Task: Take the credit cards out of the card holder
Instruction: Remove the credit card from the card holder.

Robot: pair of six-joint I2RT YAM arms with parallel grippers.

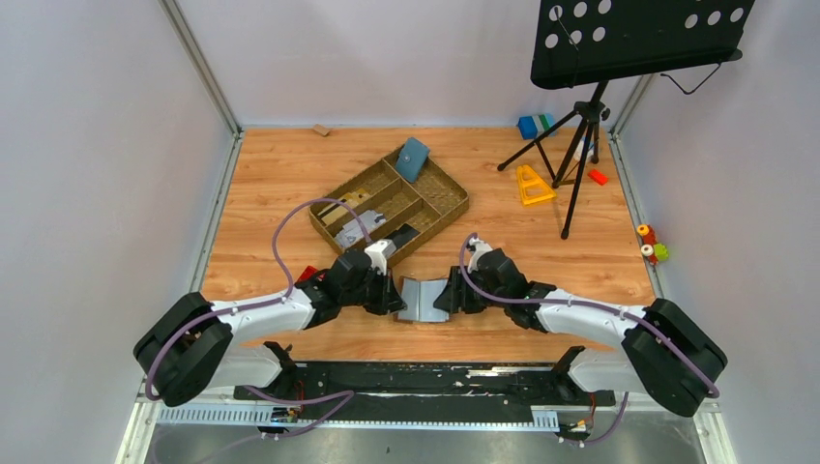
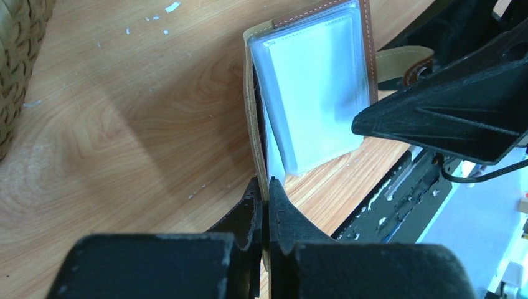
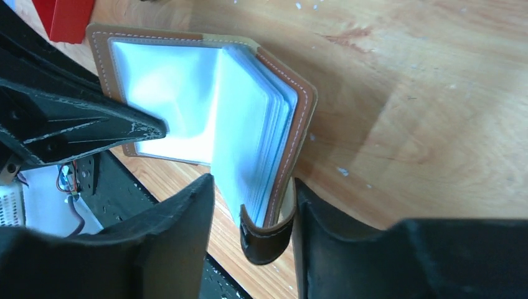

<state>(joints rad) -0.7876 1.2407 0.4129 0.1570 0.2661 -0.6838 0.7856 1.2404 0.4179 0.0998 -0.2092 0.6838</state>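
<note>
Pinching one cover at its edge, the left hand (image 2: 264, 198) is gripping the holder (image 2: 311, 87) with its fingers fully closed on the leather. This is acting as an anchor, so that half cannot swing while the other arm works.

The holder is sitting low over the near edge of the worktop (image 2: 124, 124), between the two arms, spread open like a book with its grey inside facing up. Whether it is resting on the wood or is lifted just clear of it cannot be told.

The right hand (image 3: 252, 184) is straddling the other half. Its fingers are standing apart on either side of the second cover and the stack of clear sleeves (image 3: 249, 124), and they are loose rather than clamped. One finger is lying against the outer leather by the tab (image 3: 264, 240), and the other is just beside the innermost sleeve.

Having the two arms face each other this way looks meant to keep the covers apart and the sleeves fanned, so a finger can get at a single pocket. The sleeves are showing pale and glossy, and it cannot be told whether any cards are in them.

Judging by this, the task is at an early stage: the holder is open but no cards are out. The next move will likely call for the right hand to narrow onto one card's edge after the left lets go of the cover. The slick plastic may let a sleeve come along with the card or slip away.
</note>
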